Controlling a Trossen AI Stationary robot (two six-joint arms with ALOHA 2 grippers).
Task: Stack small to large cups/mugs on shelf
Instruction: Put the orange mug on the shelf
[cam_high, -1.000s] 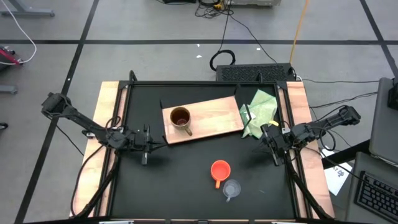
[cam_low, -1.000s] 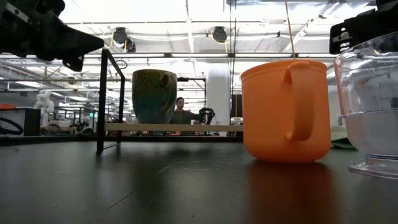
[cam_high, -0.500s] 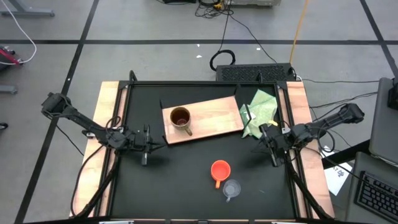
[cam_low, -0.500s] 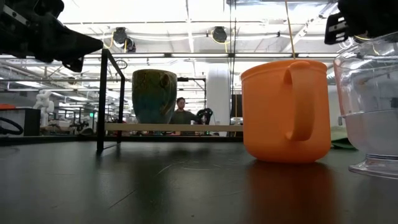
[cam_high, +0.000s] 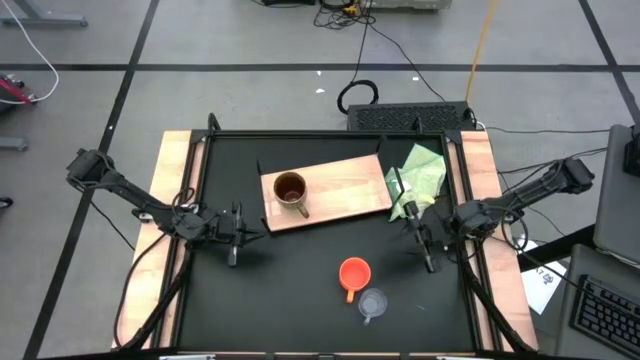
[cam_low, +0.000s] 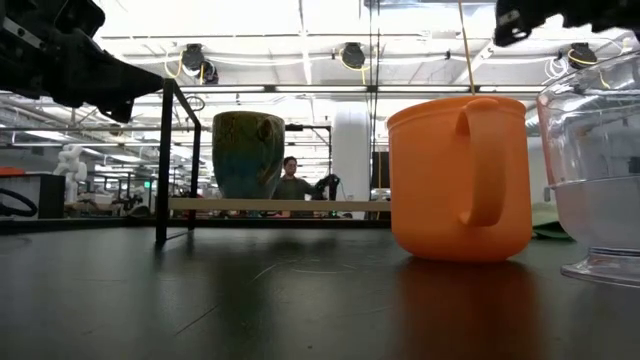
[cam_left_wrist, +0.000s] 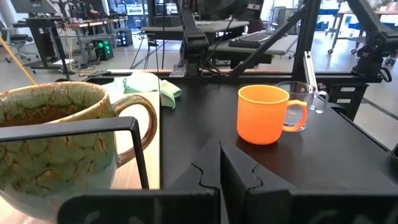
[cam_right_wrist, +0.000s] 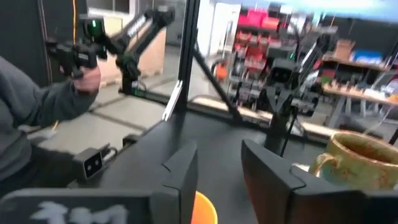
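High view: brown-gold mug (cam_high: 290, 190) stands on the shelf (cam_high: 345, 185); orange cup (cam_high: 354, 272) waits on the counter. Right gripper (cam_high: 426, 246), jaws parted and empty, hovers nearby; likely next, grasp that cup.

a robotics lab: black work table (cam_high: 300, 270), floor cables (cam_high: 380, 60), equipment racks (cam_right_wrist: 261, 43) behind
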